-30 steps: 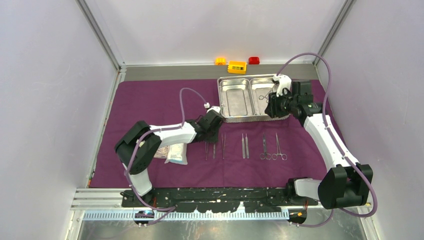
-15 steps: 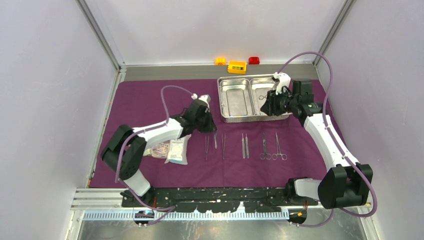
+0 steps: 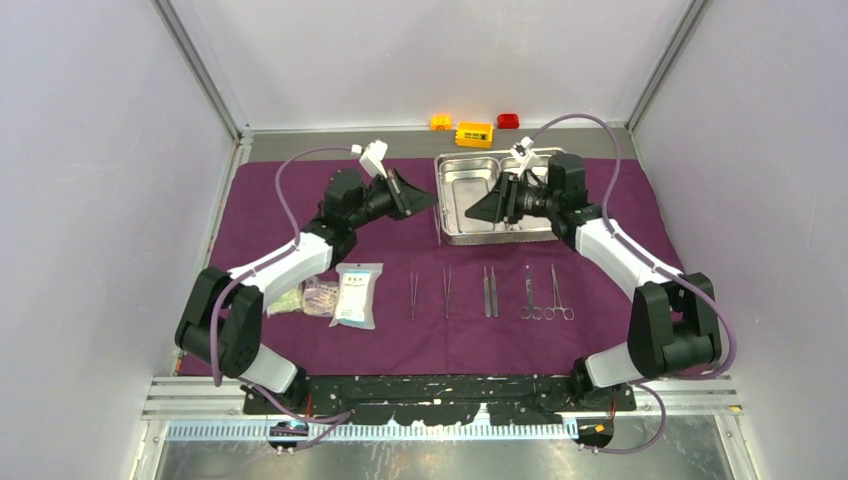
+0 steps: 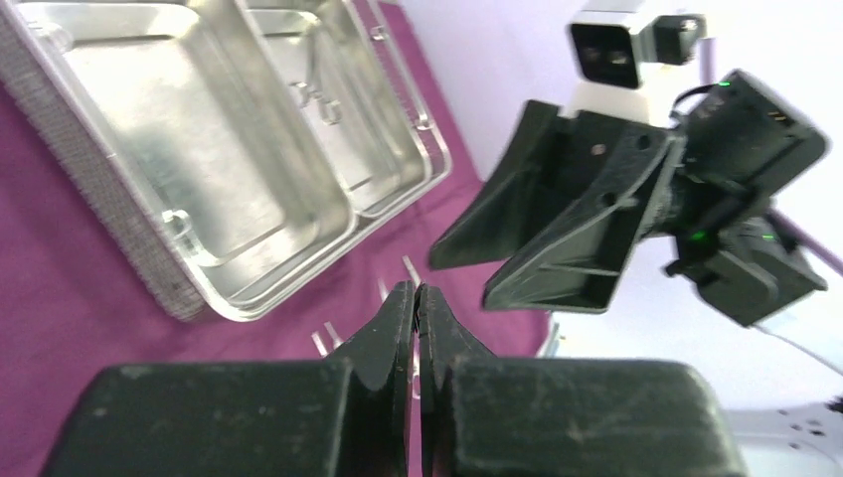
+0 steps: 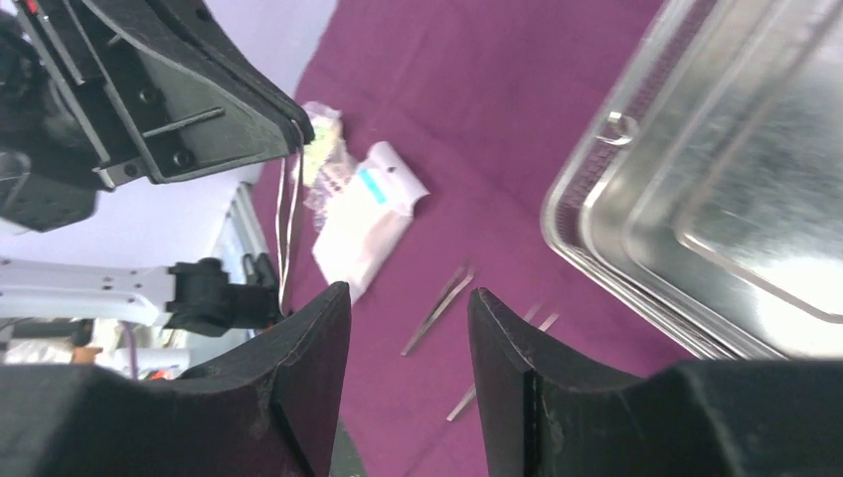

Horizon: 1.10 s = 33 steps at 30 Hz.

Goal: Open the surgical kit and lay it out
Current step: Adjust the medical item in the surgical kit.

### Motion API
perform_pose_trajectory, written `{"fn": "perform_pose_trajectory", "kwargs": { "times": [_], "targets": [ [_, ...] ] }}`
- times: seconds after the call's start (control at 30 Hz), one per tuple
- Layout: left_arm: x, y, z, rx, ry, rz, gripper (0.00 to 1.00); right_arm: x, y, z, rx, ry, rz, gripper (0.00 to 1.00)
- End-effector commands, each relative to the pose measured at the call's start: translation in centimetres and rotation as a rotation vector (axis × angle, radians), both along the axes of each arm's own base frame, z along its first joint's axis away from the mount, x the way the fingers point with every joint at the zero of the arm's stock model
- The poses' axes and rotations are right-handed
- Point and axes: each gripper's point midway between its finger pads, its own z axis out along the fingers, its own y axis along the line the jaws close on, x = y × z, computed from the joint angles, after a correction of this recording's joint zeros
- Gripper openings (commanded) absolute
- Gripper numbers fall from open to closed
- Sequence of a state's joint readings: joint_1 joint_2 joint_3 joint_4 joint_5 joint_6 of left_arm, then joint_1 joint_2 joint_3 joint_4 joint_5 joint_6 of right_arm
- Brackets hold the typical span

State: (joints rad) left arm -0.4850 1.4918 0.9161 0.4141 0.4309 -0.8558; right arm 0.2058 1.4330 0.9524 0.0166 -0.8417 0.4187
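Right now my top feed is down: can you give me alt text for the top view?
Above a purple cloth, the left gripper, shut, dangles tweezers by the tray's left edge, facing the open right gripper above the tray. More instruments lie in a row nearer the arms, packets to their left.

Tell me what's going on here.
The left gripper is shut on thin tweezers and holds them dangling in the air beside the steel tray. The right gripper, open, faces it over the tray, perhaps to take them. Other instruments lie in a row on the purple cloth, with packets to their left.
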Motion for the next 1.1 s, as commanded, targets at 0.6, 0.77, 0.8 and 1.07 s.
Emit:
{"fn": "perform_pose_trajectory", "kwargs": {
  "times": [0.6,0.77,0.8,1.07],
  "targets": [
    [-1.0,-1.1,5.5,-0.173,-0.123,-0.095,0.0,-3.8,7.6,6.2,0.27,-0.035,0.298,0.53],
    [-0.9,-0.7,5.5,-0.17,-0.133,-0.087,0.0,-4.1,7.2,6.2,0.258,-0.053,0.285,0.52],
    [-0.8,-0.6,5.6,-0.172,-0.136,-0.085,0.0,-4.2,7.2,6.2,0.257,-0.056,0.286,0.52],
    [-0.7,-0.5,6.4,-0.2,-0.144,-0.086,0.0,-4.6,7.6,5.7,0.276,-0.032,0.316,0.51]
  ]
}}
